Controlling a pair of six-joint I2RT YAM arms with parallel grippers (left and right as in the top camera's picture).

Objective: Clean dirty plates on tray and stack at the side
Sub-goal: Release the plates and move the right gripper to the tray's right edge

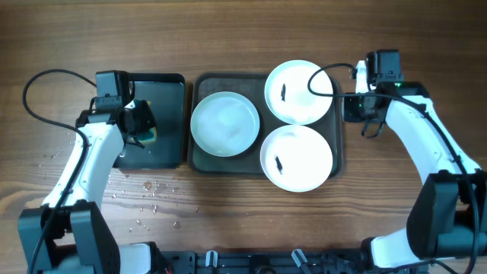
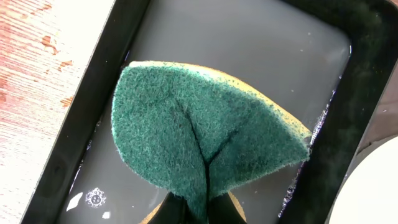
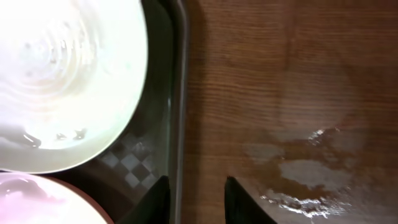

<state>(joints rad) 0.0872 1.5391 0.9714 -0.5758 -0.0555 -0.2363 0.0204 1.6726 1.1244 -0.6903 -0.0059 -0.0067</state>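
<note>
The dark grey-green tray [image 1: 199, 160] holds three white plates. The left plate [image 1: 224, 123] shows no smear. The upper right plate [image 1: 300, 91] and the lower right plate [image 1: 297, 157] each carry a small dark smear. My left gripper [image 1: 141, 122] is shut on a green and yellow sponge [image 2: 199, 130], held over the water in a small black tray [image 1: 163, 87]. My right gripper [image 3: 198, 178] is open and straddles the right rim of the grey-green tray [image 3: 180, 93], one finger inside, one over the table. A plate [image 3: 68, 81] lies just left of it.
Water drops [image 1: 152, 198] speckle the wood in front of the black tray. A wet patch [image 3: 311, 174] lies on the table right of the big tray. A black cable [image 1: 323, 80] arcs over the upper right plate.
</note>
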